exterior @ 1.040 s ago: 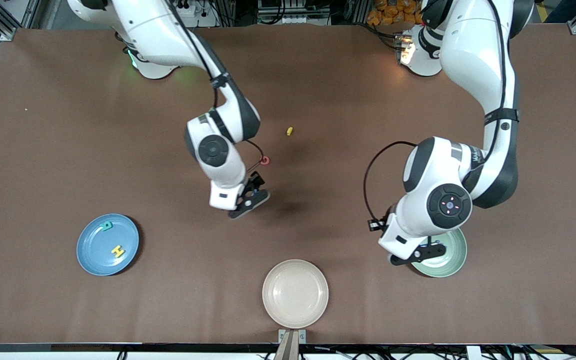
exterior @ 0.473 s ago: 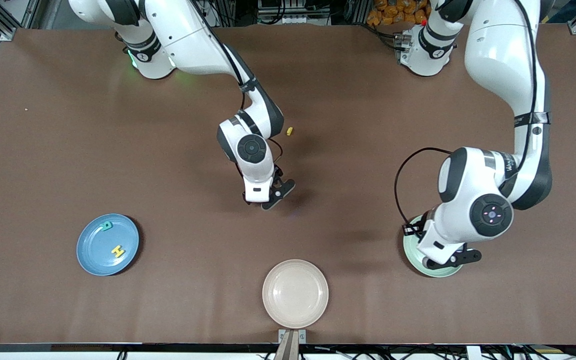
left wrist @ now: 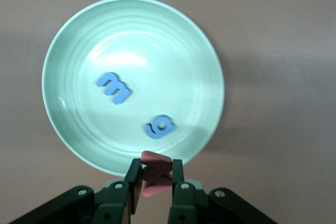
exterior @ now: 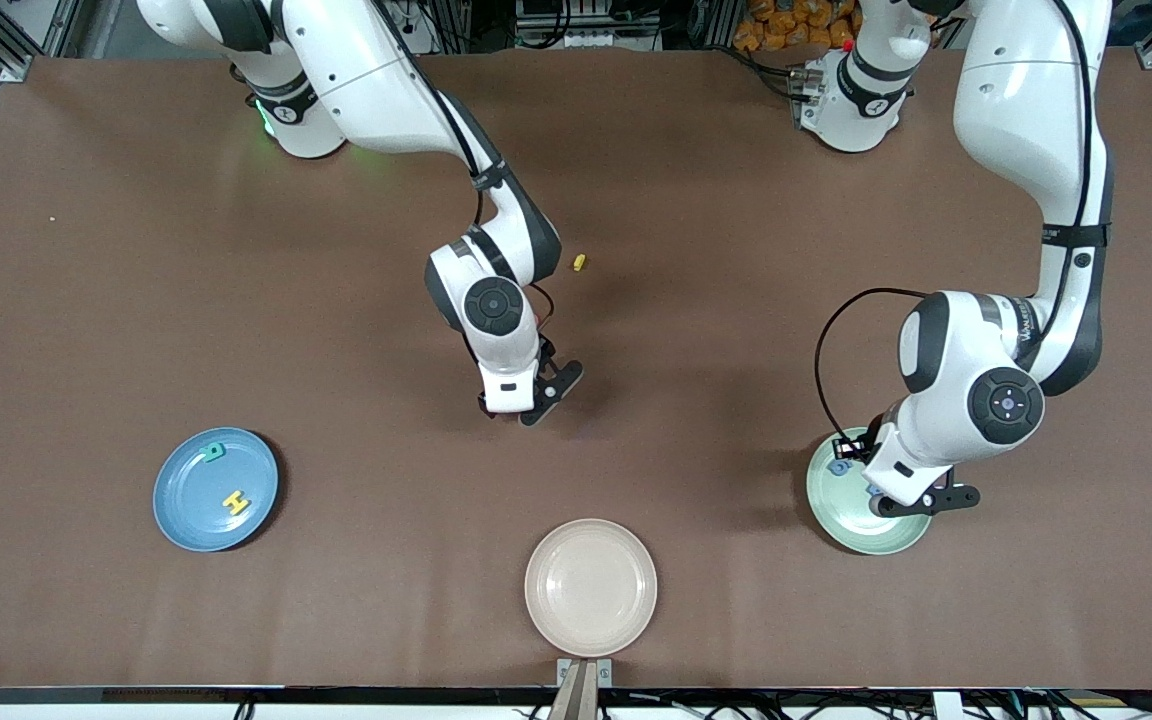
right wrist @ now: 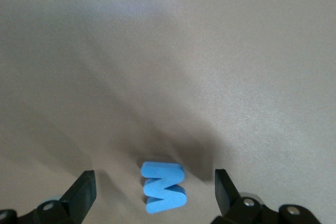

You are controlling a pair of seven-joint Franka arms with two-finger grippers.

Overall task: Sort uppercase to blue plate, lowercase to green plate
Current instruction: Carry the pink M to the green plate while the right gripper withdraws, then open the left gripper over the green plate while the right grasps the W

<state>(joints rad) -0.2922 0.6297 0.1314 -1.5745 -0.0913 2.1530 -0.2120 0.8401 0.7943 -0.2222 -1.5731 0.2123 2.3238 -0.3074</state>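
Observation:
My left gripper (left wrist: 156,174) (exterior: 921,500) is shut on a red lowercase w (left wrist: 156,160) and hangs over the rim of the green plate (left wrist: 157,35) (exterior: 841,512). In that plate lie a blue m (left wrist: 113,87) and a blue g (left wrist: 159,126). My right gripper (right wrist: 152,182) (exterior: 539,392) stands open, low over mid-table. A blue uppercase M (right wrist: 164,188) lies on the table between its fingers. The blue plate (exterior: 186,500) holds a teal R (exterior: 213,452) and a yellow H (exterior: 235,500). A tiny yellow letter (exterior: 579,262) lies on the table near the right arm's forearm.
A beige plate (exterior: 591,587) sits at the table's edge nearest the front camera, between the other two plates. Brown table (exterior: 736,300) stretches between the two arms.
The left gripper has travelled across the green plate toward the left arm's end of the table, uncovering most of the plate. The right gripper has shifted toward the table's middle and settled.

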